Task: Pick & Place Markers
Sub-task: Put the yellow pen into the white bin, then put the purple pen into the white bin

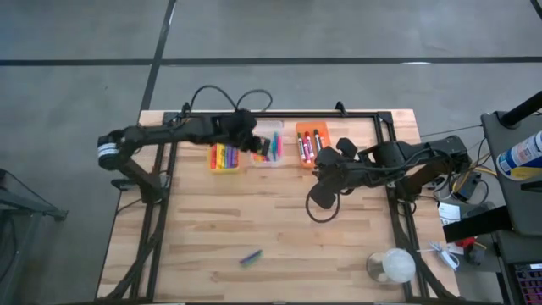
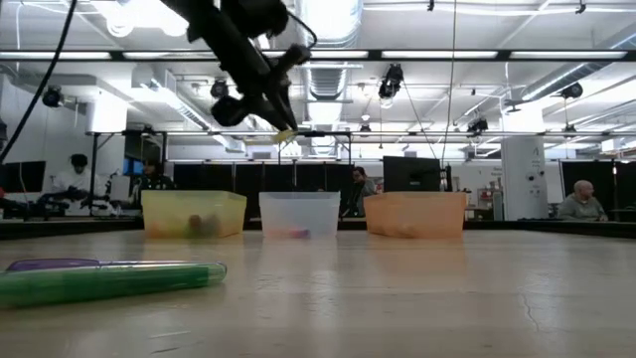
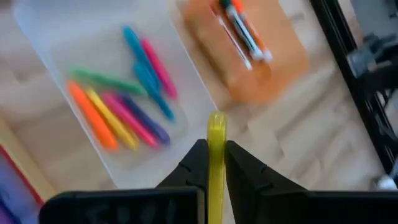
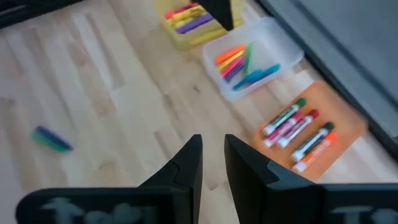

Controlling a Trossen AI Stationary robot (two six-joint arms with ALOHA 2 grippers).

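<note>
A: Surface and room, quick

B: Light wood table (image 1: 212,229) in a black frame, grey floor around it. Low view looks into a big hall with ceiling lights, screens, and people sitting far behind

A: What's on the table?

B: Three bins in a row near the far edge: yellow bin (image 1: 224,158), clear bin (image 1: 269,146), orange bin (image 1: 312,144). All hold markers: bright ones in the yellow and clear bins, white-bodied ones in the orange. Two loose markers, green and purple (image 1: 250,256), lie touching near the front edge, well apart from the bins. A clear round container (image 1: 391,267) sits at the front right corner

A: Your claws?

B: My left gripper (image 3: 215,163) hangs above the clear bin, clenched on a yellow marker (image 3: 216,149) that sticks out past the fingertips. My right gripper (image 4: 212,163) is over bare wood just in front of the orange bin, holding nothing, fingers a narrow gap apart

A: Anything in the way? Room to move?

B: The right arm sits close beside the orange bin. The middle and front of the table are mostly open wood; frame rails run down both sides
</note>
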